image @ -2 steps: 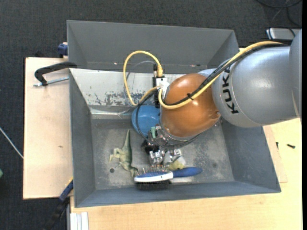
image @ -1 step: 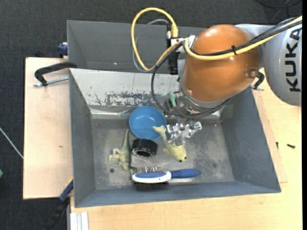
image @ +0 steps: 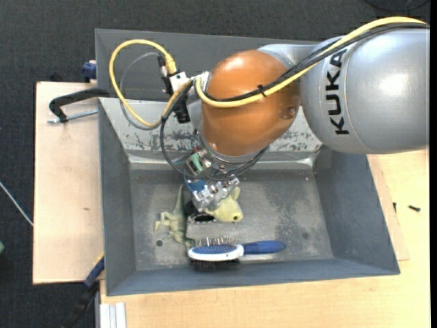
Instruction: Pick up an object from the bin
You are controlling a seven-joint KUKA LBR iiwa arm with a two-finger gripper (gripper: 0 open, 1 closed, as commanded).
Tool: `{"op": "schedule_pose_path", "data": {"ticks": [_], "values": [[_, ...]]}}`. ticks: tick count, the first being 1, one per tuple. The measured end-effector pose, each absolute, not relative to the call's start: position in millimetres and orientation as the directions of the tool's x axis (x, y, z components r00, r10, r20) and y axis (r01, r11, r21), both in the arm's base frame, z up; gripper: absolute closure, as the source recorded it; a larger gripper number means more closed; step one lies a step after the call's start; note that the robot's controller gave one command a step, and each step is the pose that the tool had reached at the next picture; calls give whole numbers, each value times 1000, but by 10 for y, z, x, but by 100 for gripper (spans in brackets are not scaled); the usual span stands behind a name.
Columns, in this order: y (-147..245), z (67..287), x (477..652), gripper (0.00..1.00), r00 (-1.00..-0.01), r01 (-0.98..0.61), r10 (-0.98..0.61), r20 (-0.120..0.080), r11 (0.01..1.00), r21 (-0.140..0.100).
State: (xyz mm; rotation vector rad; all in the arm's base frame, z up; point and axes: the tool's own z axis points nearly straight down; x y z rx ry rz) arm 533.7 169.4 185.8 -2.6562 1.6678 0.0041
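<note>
From above, the gripper hangs low in the middle of the grey bin, right over a pale yellow lumpy toy. I cannot tell if the gripper is spread or pressed together. A blue and white brush lies near the front wall. A pale floppy toy lies to the left.

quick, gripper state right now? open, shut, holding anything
gripper: cannot be told whether open or shut; it sits low, right beside a pale yellow toy.
</note>
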Motion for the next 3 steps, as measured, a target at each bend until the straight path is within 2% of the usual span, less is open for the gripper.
{"op": "schedule_pose_path", "data": {"ticks": [1, 2, 3], "values": [[1690, 2296, 5329, 100, 417, -909, -909, -2, -417, -10], [1687, 2271, 5321, 0, 417, -909, -909, -3, -417, -3], [985, 731, 5629, 0, 613, -790, -790, -2, -613, -3]]}}
